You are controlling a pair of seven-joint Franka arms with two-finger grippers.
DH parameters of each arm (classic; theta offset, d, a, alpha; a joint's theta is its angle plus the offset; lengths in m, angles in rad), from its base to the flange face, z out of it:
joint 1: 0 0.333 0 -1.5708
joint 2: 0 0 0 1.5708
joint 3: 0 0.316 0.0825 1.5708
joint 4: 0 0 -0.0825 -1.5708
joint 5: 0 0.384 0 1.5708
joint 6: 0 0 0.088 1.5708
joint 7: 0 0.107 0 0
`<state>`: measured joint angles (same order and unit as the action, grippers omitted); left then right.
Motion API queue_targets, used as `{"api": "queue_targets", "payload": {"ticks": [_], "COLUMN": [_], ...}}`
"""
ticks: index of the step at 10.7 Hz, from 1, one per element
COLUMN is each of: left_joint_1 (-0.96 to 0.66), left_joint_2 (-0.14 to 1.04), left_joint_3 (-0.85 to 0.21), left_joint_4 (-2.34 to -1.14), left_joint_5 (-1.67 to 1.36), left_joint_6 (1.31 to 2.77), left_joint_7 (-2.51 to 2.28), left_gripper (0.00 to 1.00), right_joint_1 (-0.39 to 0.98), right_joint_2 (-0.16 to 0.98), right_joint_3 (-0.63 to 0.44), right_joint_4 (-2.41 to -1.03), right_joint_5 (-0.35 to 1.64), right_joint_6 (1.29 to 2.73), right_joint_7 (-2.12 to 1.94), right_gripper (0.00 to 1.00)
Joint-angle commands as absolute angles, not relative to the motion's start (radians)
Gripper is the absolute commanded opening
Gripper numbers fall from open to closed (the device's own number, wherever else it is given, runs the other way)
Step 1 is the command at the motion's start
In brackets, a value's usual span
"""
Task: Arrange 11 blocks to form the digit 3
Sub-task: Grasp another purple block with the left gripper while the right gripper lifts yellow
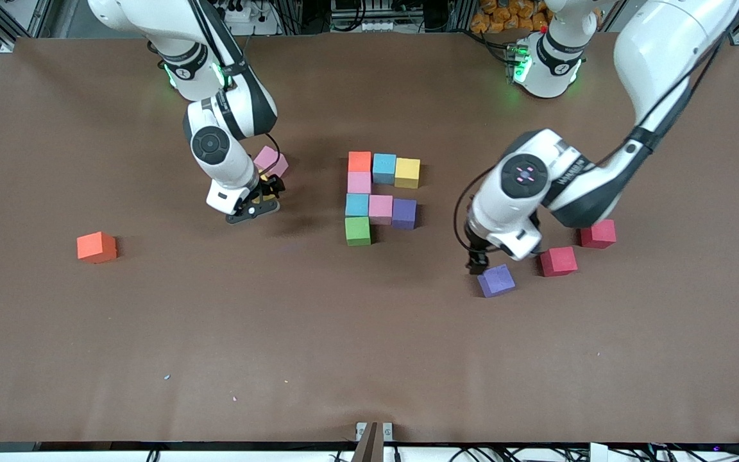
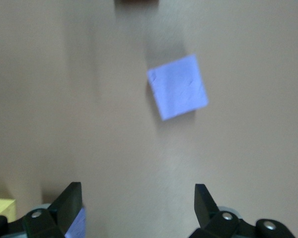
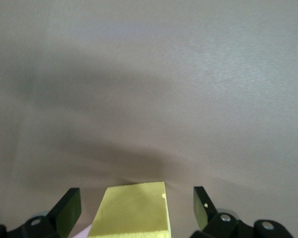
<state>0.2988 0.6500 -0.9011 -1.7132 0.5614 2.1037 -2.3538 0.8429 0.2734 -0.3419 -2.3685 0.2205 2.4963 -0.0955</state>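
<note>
Orange foam marks the start of our sweep: a lone orange block [image 1: 96, 247] sits at the right arm's end of the table, well apart from everything else. Next comes the right gripper [image 1: 262, 200], low over a yellow block [image 3: 131, 210] that lies between its wide-open jaws — nothing is clamped yet — with a loose pink block [image 1: 271, 160] just beside it. At mid-table we find the partial digit 3 [image 1: 379, 196]: eight cubes placed, the green block [image 1: 357, 230] nearest the front camera, so three remain to be added. Toward the left arm's end, the left gripper [image 1: 480, 262] hangs with jaws fully spread and empty, just beside a loose purple block [image 1: 496, 280]. Two red blocks [image 1: 558, 261] lie near it.

Hazards, in our judgement: the purple block sits skewed to the left jaws (see the left wrist view), so closing without rotating could spin or squeeze it out. Likewise, the right gripper's descent may nudge the neighbouring pink block.
</note>
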Motion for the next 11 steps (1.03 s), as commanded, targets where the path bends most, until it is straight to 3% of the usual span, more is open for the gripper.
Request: {"api": "queue_targets", "payload": {"ticks": [1, 7, 11], "left_joint_1": [0.29, 0.278, 0.273], "left_joint_2": [0.681, 0.727, 0.773], "left_joint_3": [-0.842, -0.743, -0.712], "left_joint_4": [-1.672, -1.672, -1.683], "left_joint_5": [0.552, 0.548, 0.554], "left_joint_6": [2.117, 2.224, 2.276], "left_joint_7": [-2.318, -2.329, -2.387], "left_gripper": [1.0, 1.0, 1.0], "right_joint_1": [0.827, 0.804, 0.804], "right_joint_2": [0.275, 0.33, 0.366], "right_joint_3": [-0.344, -0.345, -0.347], "right_joint_4": [-2.381, -2.382, -2.379], "right_joint_5": [0.247, 0.314, 0.487], "right_joint_6": [2.484, 2.476, 2.382], "right_joint_7": [-0.254, -0.38, -0.385], "right_gripper": [1.0, 1.0, 1.0]}}
